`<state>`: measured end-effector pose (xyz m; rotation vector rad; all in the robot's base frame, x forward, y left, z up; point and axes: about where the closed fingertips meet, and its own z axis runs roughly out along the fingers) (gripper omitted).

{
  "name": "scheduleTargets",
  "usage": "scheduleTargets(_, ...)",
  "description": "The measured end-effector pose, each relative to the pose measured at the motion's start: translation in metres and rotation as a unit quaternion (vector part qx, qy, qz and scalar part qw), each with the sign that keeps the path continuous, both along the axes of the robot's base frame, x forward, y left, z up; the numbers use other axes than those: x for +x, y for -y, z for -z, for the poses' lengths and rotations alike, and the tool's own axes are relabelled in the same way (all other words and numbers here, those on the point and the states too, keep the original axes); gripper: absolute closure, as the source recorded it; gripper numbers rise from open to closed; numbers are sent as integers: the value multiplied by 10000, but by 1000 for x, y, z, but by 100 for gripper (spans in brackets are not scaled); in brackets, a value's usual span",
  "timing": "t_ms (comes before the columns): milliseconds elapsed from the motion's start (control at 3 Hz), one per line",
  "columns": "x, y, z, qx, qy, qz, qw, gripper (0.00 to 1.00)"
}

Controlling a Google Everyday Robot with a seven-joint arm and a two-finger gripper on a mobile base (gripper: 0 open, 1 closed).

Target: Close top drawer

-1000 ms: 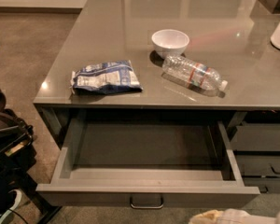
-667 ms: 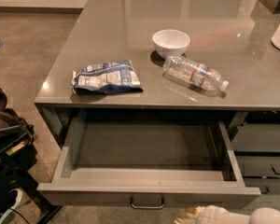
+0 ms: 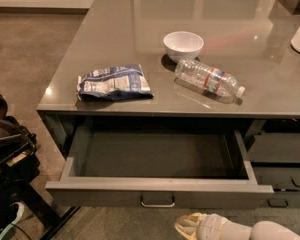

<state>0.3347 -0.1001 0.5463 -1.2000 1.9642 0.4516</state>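
The wide dark grey flat-fronted top drawer [image 3: 105,196] stands pulled far out from under the front edge of the glossy grey bench [image 3: 115,29], its front panel low in the view and its plain grey box floor and side walls open to sight. A small rectangular metal loop handle [image 3: 157,202] sits at the middle of that front. Just below and to the right of the handle, the cream-coloured gripper [image 3: 186,226] lies at the bottom edge of the view, pointing left, close to the drawer front but apart from it; whether its jaws are wide or narrow I cannot tell. On the bench top a crinkled blue and white snack bag [image 3: 114,82] lies near the front edge, above the drawer's left half. A round white bowl [image 3: 183,45] stands further back, and a clear plastic bottle with a red and blue label [image 3: 208,79] lies on its side just beside it, cap toward the right. To the right of the drawer are narrower grey drawer fronts [image 3: 282,151], shut. The floor [image 3: 25,54] is brownish and mottled, and a black piece of equipment [image 3: 10,159] stands at the left.
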Motion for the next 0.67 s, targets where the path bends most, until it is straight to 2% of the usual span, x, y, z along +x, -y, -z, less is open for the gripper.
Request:
scheduleTargets(333, 20, 1, -2, -109, 355, 182, 9991, 100)
scheduleTargets(667, 61, -5, -20, -165, 1224, 514, 9910, 100)
